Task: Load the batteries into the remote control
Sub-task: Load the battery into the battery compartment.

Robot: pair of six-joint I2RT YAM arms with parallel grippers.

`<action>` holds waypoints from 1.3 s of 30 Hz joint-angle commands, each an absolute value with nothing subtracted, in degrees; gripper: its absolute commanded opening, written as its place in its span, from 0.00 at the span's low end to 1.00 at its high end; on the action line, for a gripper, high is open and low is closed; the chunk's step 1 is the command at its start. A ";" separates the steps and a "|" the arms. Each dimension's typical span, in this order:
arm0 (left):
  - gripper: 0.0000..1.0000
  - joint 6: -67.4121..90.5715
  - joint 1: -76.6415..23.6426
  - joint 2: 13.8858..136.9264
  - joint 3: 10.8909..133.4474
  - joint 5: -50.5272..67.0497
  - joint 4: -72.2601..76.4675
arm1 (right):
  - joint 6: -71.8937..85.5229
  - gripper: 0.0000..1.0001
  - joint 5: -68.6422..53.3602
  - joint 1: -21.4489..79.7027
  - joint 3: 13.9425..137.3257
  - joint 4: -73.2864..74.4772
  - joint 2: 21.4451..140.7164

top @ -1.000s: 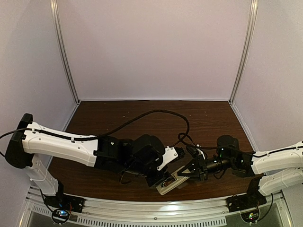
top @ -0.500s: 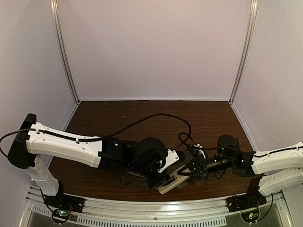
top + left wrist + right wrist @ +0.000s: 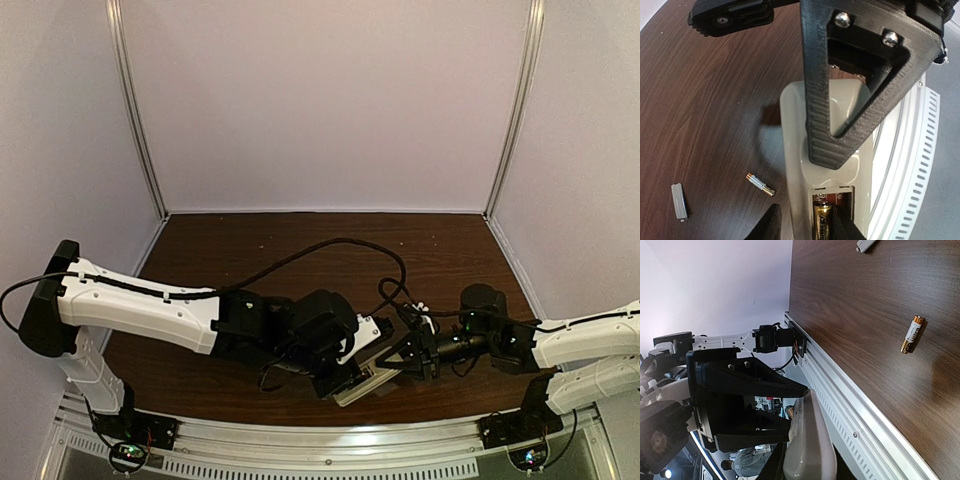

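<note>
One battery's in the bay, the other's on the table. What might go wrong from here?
The seated battery lies between the left gripper's fingers; withdrawing may drag it from the remote control. The right gripper holds the remote by one end only, so pressing may tip it. The loose battery on the table may roll when pinched.

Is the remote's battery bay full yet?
Not full: one battery sits in the remote's open bay; the other battery lies loose on the table.
</note>
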State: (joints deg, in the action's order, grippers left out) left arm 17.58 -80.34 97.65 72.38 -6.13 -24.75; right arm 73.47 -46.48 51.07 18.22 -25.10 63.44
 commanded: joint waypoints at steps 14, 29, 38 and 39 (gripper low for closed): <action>0.55 14.73 -80.34 96.39 74.83 -6.57 -24.23 | 71.78 0.00 -48.07 50.89 18.28 -23.87 61.93; 0.55 -8.72 -80.41 77.06 58.38 6.61 -8.44 | 68.78 0.00 -51.41 50.97 19.49 -18.56 61.17; 0.43 -27.32 -83.16 73.88 55.09 10.68 -12.94 | 64.13 0.00 -56.09 51.06 23.07 -13.00 63.25; 0.42 -28.68 -84.00 74.78 55.75 10.05 -13.69 | 63.99 0.00 -56.62 51.06 23.35 -12.96 63.62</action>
State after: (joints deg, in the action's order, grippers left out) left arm -18.44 -81.28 72.64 53.93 9.30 -11.94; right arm 66.28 -53.21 51.07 21.12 -14.22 62.43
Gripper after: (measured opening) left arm 0.439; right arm 0.225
